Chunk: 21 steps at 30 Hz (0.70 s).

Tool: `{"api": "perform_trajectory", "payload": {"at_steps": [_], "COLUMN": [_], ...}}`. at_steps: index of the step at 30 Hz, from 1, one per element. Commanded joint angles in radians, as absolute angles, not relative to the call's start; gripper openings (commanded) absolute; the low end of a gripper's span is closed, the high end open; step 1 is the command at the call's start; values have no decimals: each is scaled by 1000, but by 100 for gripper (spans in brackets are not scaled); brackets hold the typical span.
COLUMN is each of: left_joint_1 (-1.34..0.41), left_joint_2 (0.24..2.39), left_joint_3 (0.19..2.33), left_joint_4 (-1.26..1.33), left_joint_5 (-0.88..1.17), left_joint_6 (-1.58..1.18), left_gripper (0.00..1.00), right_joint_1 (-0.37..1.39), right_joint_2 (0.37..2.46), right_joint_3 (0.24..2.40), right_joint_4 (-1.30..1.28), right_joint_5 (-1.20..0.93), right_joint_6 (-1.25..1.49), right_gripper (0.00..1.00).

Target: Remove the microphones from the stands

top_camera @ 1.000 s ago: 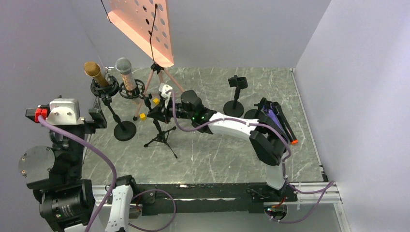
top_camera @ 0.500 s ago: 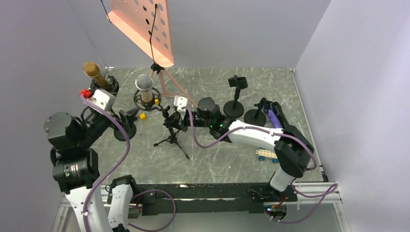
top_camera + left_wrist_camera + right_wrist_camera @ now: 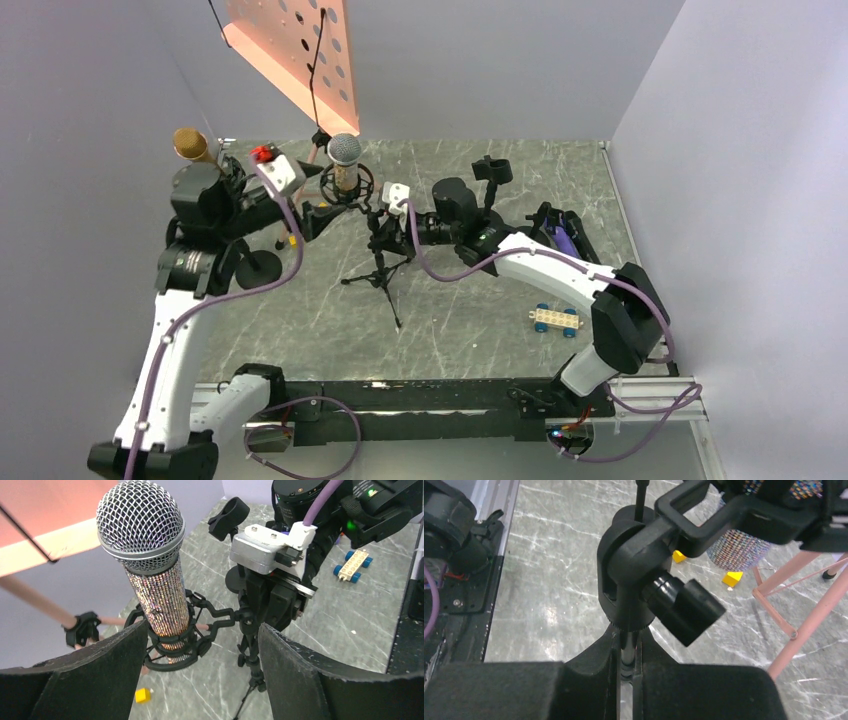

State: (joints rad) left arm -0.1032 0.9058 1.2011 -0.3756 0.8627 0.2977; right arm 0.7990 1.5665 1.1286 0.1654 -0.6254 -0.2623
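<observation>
While the left gripper [image 3: 202, 647] stands spread, the silver microphone [image 3: 150, 570] rises upright just beyond its fingertips. The microphone sits in a black shock mount [image 3: 172, 652] on the tripod stand [image 3: 380, 275], its mesh head above the fingertips. Just beyond the left gripper, on the far side of the mount, the right gripper [image 3: 626, 647] is pressed together on the stand's thin pole, directly under the swivel joint [image 3: 624, 575].

Two microphones show: the silver one and a gold one [image 3: 190, 143] behind the left arm on its own round-based stand [image 3: 258, 270]. Three microphone stands can be made out, the third bearing an empty clip [image 3: 492, 170] behind the right wrist. Two small yellow blocks [image 3: 732, 578] lie past the right fingers, beside the pink legs of a music stand [image 3: 804, 615]. A toy brick cart [image 3: 555, 318] with blue wheels lies near the right elbow.
</observation>
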Motion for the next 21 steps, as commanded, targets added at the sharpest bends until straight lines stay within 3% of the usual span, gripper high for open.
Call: {"api": "perform_trajectory", "payload": {"at_steps": [1,10,13,17,21], "left_joint_1": [-146,-214,-242,-277,-293], "left_joint_2": [966,1042,1055,1072,1084], "left_joint_3": [1175,1142,1142,1152,1183], "left_joint_4": [-158,-8,32,29,-20], "left_joint_5": [739,769,790,808,828], "left_joint_6": [350,339,343,363,365], "left_gripper": [82,79,73,57,30], "right_joint_1": [779,776,776,776,768], "right_joint_2": [1534,1589,1599,1615,1625], "right_joint_3": [1154,1230,1233,1247,1259], "right_joint_4": [-76,-208,-199,-215,-228], "right_joint_5": [-687,-688,-677,-669,-669], "right_joint_6": [-459,-522,-498,-492,-487], "right_gripper": [0,0,0,0,0]}}
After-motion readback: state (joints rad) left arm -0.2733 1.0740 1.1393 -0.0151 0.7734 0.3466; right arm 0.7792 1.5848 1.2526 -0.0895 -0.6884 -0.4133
